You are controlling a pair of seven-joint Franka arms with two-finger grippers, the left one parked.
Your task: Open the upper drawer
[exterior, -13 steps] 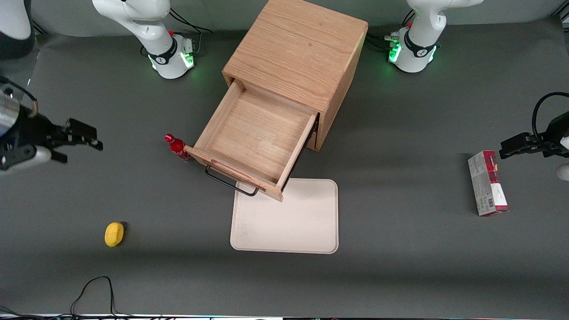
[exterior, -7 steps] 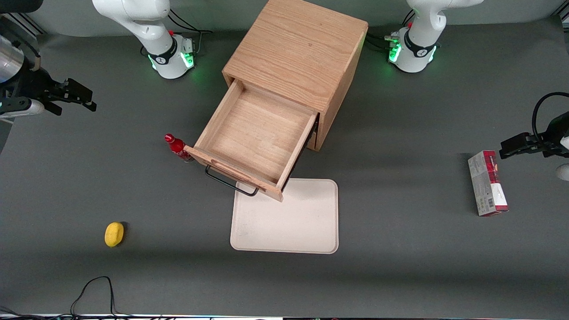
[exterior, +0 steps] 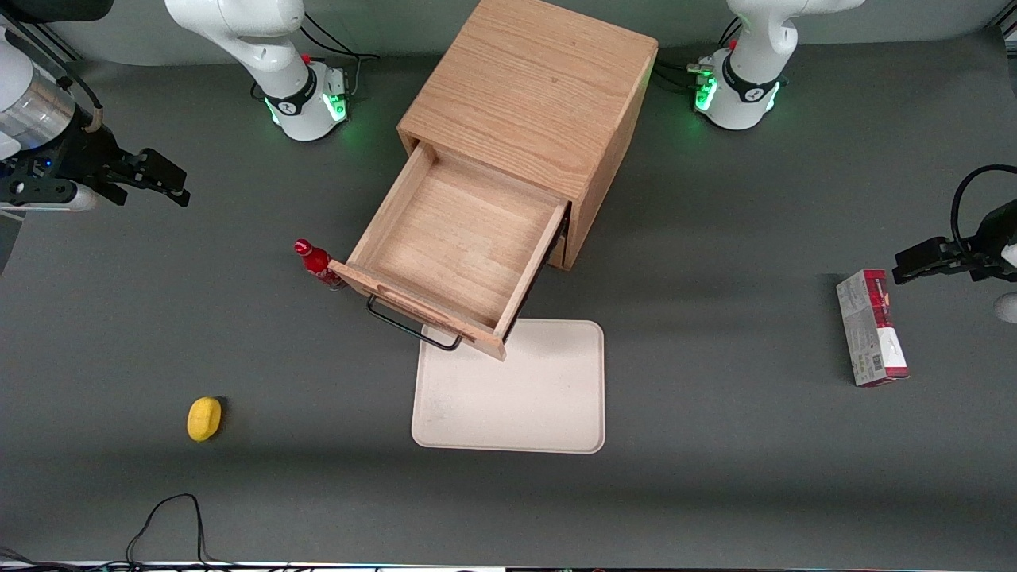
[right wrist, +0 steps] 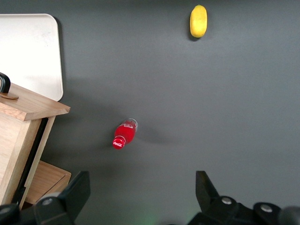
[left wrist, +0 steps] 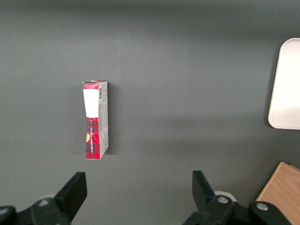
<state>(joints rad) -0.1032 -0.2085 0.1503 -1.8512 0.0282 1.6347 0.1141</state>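
The upper drawer of the light oak cabinet stands pulled far out, its wood-grain box empty, its black wire handle over the edge of the white tray. Its front corner also shows in the right wrist view. The lower drawer is only partly seen under it. My right gripper is open and empty, high above the table toward the working arm's end, well away from the drawer. In the right wrist view the gripper has its fingers spread wide over bare table.
A small red bottle stands beside the open drawer's front corner. A white tray lies in front of the drawer. A yellow lemon lies nearer the front camera. A red and grey box lies toward the parked arm's end.
My right gripper drew back to near the working arm's base, then shifted slightly toward the cabinet. The drawer has not moved.
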